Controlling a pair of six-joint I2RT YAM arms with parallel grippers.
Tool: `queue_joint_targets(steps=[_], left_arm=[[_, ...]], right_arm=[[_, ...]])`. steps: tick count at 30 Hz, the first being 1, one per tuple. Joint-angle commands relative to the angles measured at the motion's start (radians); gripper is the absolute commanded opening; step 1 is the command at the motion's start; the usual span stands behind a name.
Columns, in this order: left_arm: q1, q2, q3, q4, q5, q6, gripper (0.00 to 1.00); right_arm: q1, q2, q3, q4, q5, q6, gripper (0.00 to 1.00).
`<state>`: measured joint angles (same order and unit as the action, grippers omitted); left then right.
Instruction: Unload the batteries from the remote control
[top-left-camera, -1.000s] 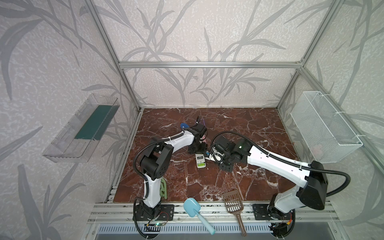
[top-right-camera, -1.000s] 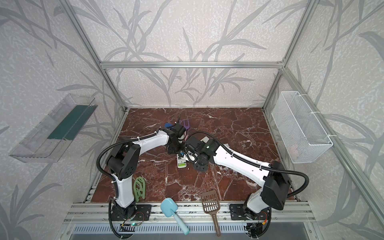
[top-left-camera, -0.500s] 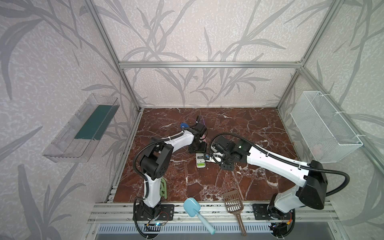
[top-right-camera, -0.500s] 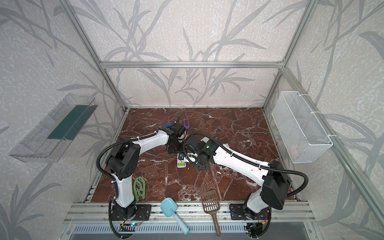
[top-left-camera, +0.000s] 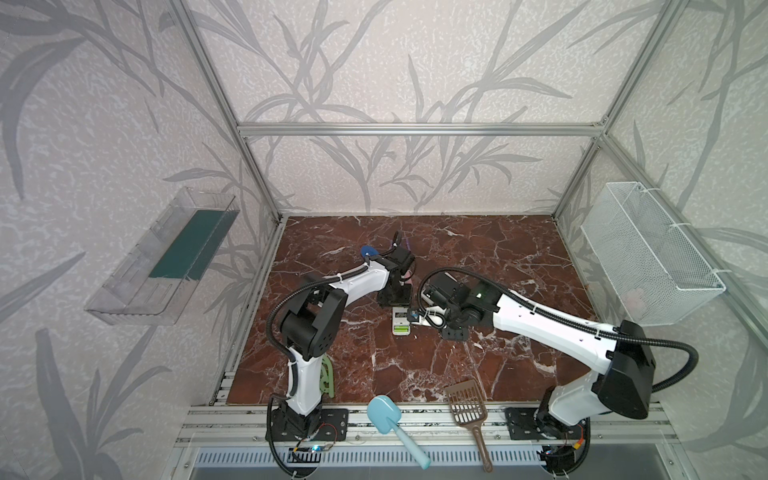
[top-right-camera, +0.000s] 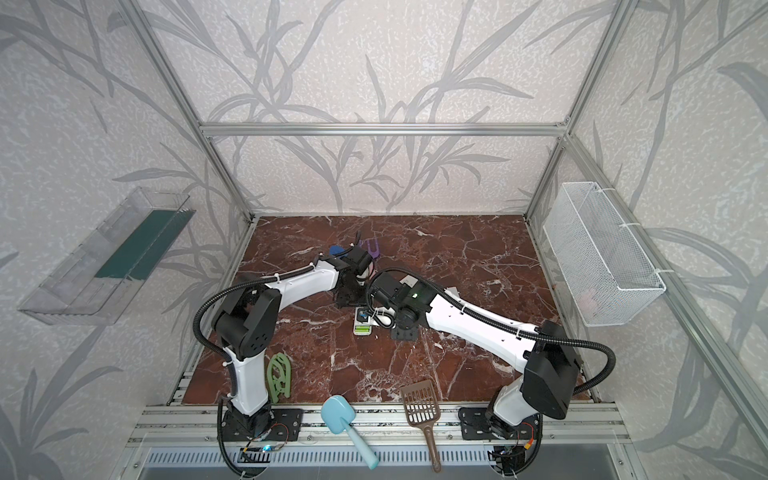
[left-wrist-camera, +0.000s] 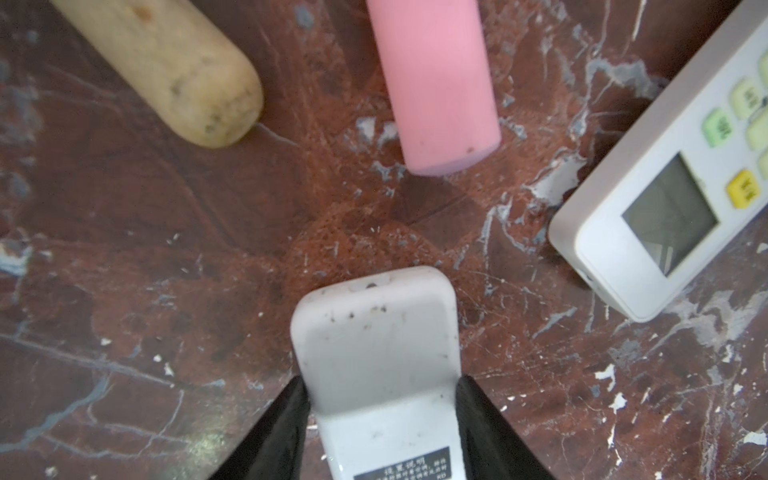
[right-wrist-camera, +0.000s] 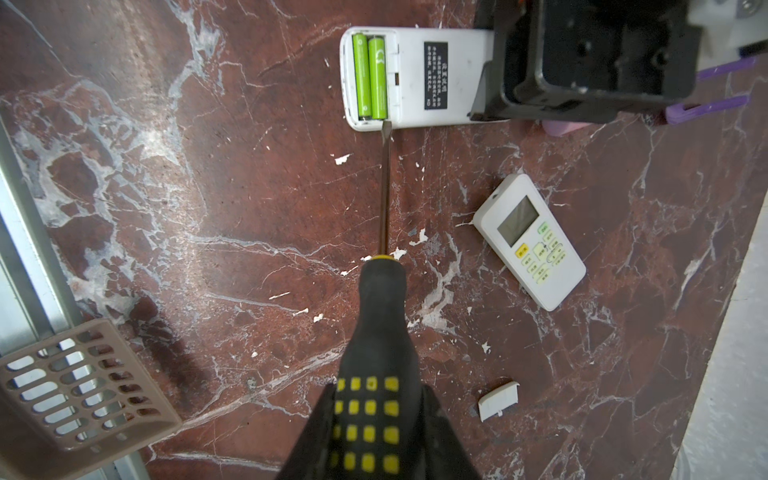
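Both arms rise from the front rail and reach in to mid-table. The right gripper (right-wrist-camera: 374, 419) is clenched on the screwdriver (right-wrist-camera: 380, 316) handle, with the tip touching the rim of the open battery bay. The left gripper (left-wrist-camera: 382, 395) straddles the other end of the remote control (right-wrist-camera: 440, 75), still part open, not yet gripping it. It lies face down, with two batteries (right-wrist-camera: 370, 77) side by side in the bay.

Surface is a red-brown marble table (top-left-camera: 478, 361).
- **Front edge:** blue scoop (top-left-camera: 384, 415), brown slotted scoop (top-left-camera: 465, 403), green piece (top-right-camera: 279, 376) by the left arm base.
- **Mid-table:** white cover piece (right-wrist-camera: 498, 399) and a second remote (right-wrist-camera: 530, 241), face up.
- **Past the left gripper:** pink cylinder (left-wrist-camera: 436, 83), tan cylinder (left-wrist-camera: 166, 66).
- **Leaf-pattern walls:** clear tray (top-left-camera: 162, 257) on the left wall, wire basket (top-left-camera: 648, 253) on the right.
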<state>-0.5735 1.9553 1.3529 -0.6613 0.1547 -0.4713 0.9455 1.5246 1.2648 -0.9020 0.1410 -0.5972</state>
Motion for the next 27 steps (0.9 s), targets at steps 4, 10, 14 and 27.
queue_joint_targets(steps=[4,10,14,27], left_arm=[[-0.02,0.024,0.043,-0.04,-0.031,-0.013,0.65],[-0.045,0.06,0.073,-0.071,-0.063,-0.022,0.65],[-0.052,0.063,0.068,-0.078,-0.082,-0.03,0.62],[-0.055,0.059,0.064,-0.104,-0.122,-0.032,0.57]], right_arm=[[0.006,-0.021,-0.002,0.013,0.008,-0.009,0.0],[0.008,-0.025,-0.013,0.024,0.023,-0.004,0.0],[0.01,-0.027,-0.018,0.022,0.039,-0.013,0.0],[0.032,-0.011,-0.008,0.015,0.02,-0.04,0.0]])
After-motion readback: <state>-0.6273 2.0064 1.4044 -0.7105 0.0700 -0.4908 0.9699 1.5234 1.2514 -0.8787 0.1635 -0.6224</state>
